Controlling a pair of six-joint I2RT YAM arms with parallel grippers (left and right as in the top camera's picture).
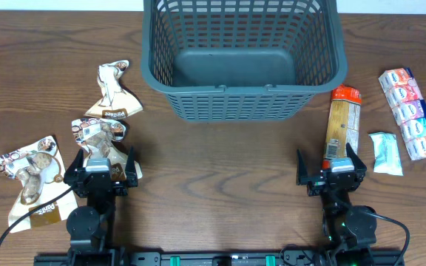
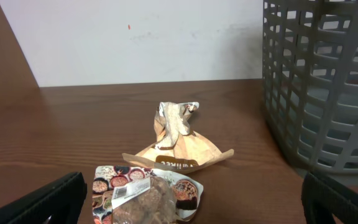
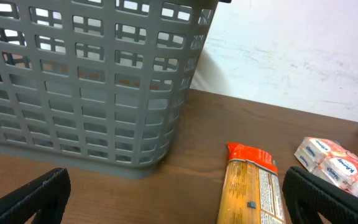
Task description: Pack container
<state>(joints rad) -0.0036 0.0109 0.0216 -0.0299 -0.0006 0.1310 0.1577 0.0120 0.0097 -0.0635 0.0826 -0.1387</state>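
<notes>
The dark grey mesh container [image 1: 242,103] stands empty at the back middle of the table; its wall shows in the left wrist view [image 2: 319,87] and right wrist view [image 3: 92,87]. My left gripper [image 1: 100,171] is open and empty, low over a clear snack packet [image 1: 95,134] that lies between its fingers [image 2: 148,199]. A tan twisted snack bag [image 1: 113,92] lies beyond it [image 2: 176,143]. My right gripper [image 1: 331,171] is open and empty over the near end of a spaghetti packet [image 1: 342,125], which also shows in the right wrist view [image 3: 250,186].
Another printed snack bag [image 1: 29,177] lies at the far left. A tissue multipack [image 1: 413,111] and a small pale wipes packet [image 1: 385,153] lie at the right; the multipack shows in the right wrist view [image 3: 337,168]. A cable [image 1: 21,222] runs by the left arm.
</notes>
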